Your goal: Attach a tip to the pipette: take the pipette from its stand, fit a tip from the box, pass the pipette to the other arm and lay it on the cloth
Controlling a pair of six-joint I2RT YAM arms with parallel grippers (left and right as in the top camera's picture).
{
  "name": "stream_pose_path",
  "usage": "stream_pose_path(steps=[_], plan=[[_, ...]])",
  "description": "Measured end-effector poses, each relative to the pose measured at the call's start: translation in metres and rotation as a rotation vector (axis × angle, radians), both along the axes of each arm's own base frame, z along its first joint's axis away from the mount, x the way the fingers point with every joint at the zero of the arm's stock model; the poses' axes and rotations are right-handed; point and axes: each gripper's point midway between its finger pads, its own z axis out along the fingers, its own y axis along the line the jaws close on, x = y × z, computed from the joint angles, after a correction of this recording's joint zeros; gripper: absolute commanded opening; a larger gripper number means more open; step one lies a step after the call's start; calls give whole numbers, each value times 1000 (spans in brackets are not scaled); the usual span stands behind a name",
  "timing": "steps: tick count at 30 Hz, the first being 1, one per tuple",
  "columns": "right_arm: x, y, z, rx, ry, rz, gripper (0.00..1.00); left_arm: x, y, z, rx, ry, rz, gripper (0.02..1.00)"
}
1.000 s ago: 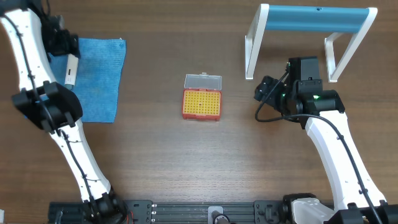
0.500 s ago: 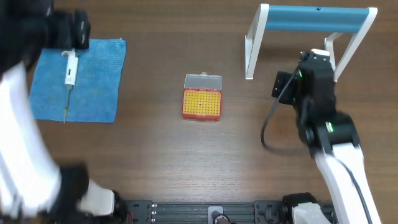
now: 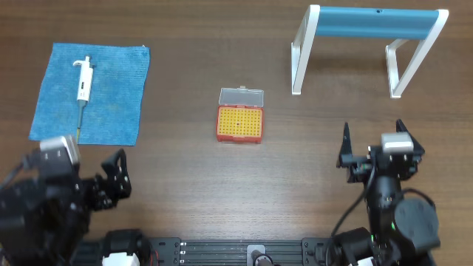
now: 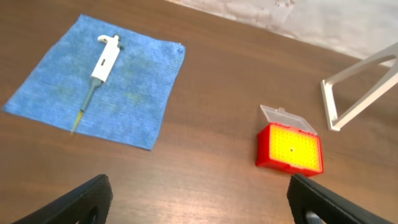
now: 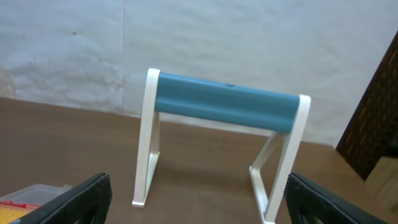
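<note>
The white pipette (image 3: pixel 82 83) lies on the blue cloth (image 3: pixel 111 111) at the far left, its yellow tip toward the cloth's near edge; nothing holds it. In the left wrist view the pipette (image 4: pixel 102 61) rests on the cloth (image 4: pixel 134 93), well ahead of my left gripper (image 4: pixel 199 211), which stands open and empty. The left gripper (image 3: pixel 114 181) sits near its base at the front left. My right gripper (image 3: pixel 373 144) is open and empty at the front right, well short of the pipette stand (image 3: pixel 373 22). The red tip box (image 3: pixel 240 122) stands open at the table's middle.
The white-and-blue stand (image 5: pixel 224 106) is at the back right with nothing hanging on it. The tip box (image 4: pixel 290 148) lies between cloth and stand. Bare wooden table (image 3: pixel 244 192) stretches in front of the box. A wall rises behind the table's far edge.
The left gripper let go of the pipette on the cloth and drew back to the front left. The right arm pulled away from the stand to the front right.
</note>
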Motion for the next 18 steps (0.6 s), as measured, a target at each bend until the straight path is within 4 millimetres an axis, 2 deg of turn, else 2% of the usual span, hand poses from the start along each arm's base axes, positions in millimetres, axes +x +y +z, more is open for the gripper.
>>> stream_pose_path(steps=[4,7,9,11,14,18], plan=[[-25,-7,19,6,-123,0,901,-1,-1,-30,-25,-4,13,915],[-36,-11,11,-5,-113,-9,901,3,-2,-59,-41,63,11,915],[-36,-15,-2,-25,-64,-30,901,3,-2,-74,-48,102,10,915],[-36,-17,-18,-45,-4,-40,899,3,-3,-79,-51,117,8,917],[-38,-19,-47,-81,110,-48,899,3,-3,-79,-55,117,9,915],[-50,-23,-96,-146,316,-46,899,3,-3,-79,-55,116,9,915]])
